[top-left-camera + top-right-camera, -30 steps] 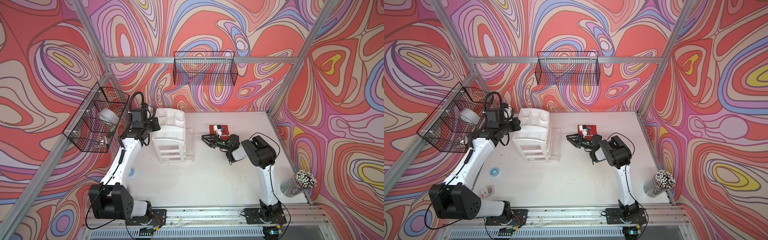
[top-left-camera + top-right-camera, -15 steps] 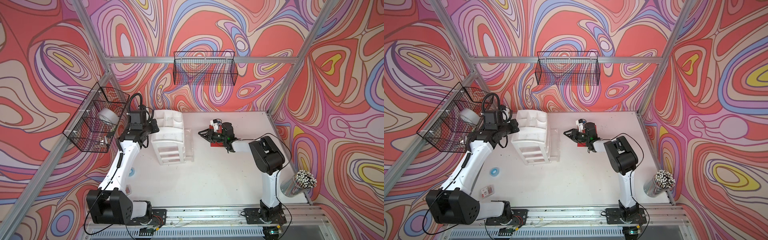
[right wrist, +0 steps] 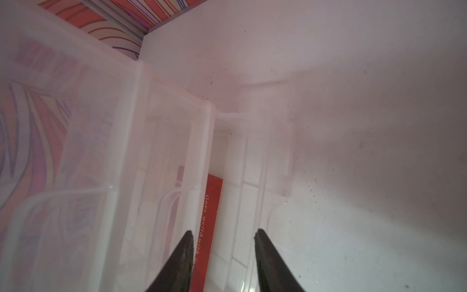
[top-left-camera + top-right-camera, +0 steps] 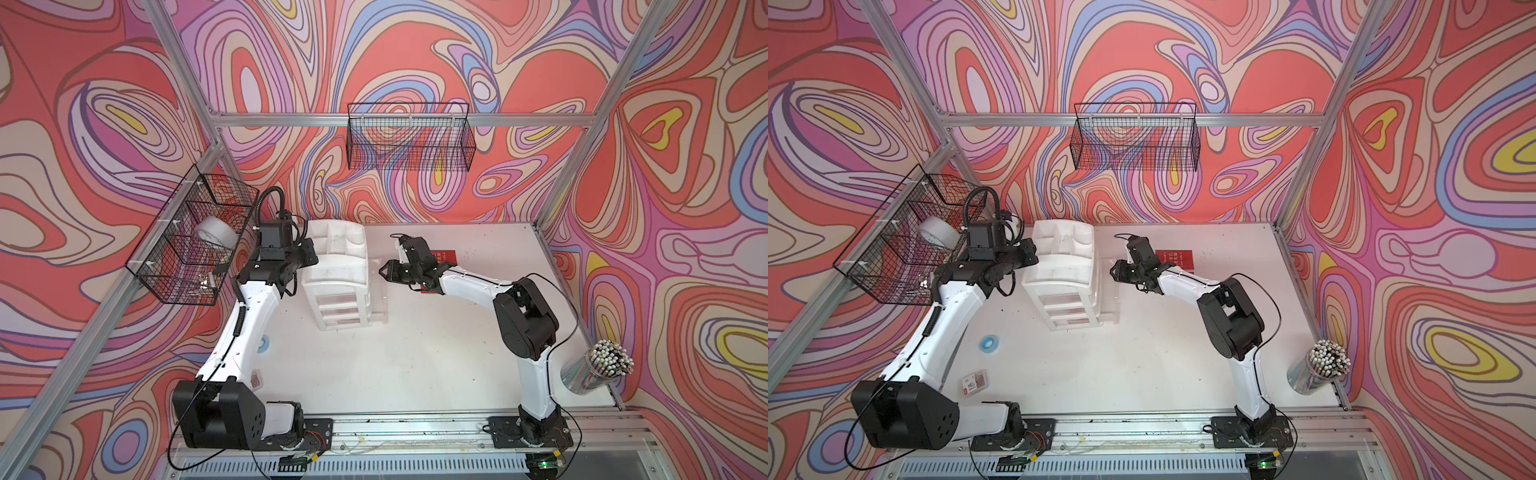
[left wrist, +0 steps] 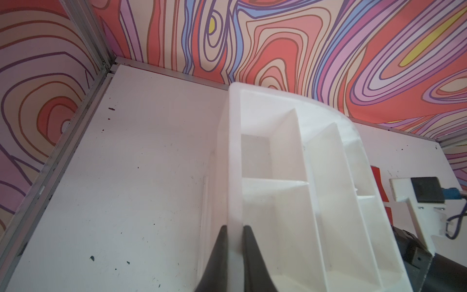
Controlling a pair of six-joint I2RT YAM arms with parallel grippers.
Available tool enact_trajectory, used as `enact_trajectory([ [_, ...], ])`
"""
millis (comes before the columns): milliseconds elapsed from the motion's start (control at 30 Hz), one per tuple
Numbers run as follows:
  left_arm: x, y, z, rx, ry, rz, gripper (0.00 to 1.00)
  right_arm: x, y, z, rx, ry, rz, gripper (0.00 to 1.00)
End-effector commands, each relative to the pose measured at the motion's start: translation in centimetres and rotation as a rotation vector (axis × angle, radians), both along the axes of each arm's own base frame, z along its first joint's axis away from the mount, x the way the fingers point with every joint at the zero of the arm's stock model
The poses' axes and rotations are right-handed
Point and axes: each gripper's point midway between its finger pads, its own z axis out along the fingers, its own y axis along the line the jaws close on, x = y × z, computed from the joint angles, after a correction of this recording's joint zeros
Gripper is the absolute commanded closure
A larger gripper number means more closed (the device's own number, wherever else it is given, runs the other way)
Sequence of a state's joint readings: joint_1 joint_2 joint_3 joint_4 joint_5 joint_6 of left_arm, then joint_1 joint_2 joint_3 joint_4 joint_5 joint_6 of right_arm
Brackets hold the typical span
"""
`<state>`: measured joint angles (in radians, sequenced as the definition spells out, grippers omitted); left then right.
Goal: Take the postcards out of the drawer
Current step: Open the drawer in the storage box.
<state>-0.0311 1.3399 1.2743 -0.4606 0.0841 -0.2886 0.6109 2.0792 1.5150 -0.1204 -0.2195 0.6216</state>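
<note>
On the white desk [image 4: 415, 365], the left pincer [image 5: 235, 228] clamps the wall of the white plastic drawer unit [image 4: 336, 266]. The right pincer [image 3: 223, 231], half open and empty, hovers at the clear plastic drawer [image 4: 378, 299] holding 1 flat red postcard [image 3: 211, 215]; 2 more red postcards lie behind on the desk.

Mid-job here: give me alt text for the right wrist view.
A red postcard with white lettering lies in the clear pulled-out drawer, partly hidden by its wall. The right gripper hangs over it, dark jaws apart, holding nothing.
</note>
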Motion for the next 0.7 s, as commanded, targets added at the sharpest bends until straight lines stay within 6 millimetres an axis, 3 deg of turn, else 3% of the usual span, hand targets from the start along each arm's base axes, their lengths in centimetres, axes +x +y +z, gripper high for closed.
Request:
enact_trajectory([
  [0, -1.0, 0.5, -1.4, 0.02, 0.054, 0.01, 1.0, -0.2, -1.4, -3.1, -0.135, 0.034, -0.034, 0.59],
  [433, -1.0, 0.5, -1.3, 0.019, 0.052, 0.01, 1.0, -0.6, -0.5, -4.9, -0.173, 0.052, -0.024, 0.64],
  [667, -0.9, 0.4, -1.5, 0.017, 0.057, 0.006, 1.0, -0.7, 0.5, -4.8, -0.19, 0.048, -0.013, 0.74],
])
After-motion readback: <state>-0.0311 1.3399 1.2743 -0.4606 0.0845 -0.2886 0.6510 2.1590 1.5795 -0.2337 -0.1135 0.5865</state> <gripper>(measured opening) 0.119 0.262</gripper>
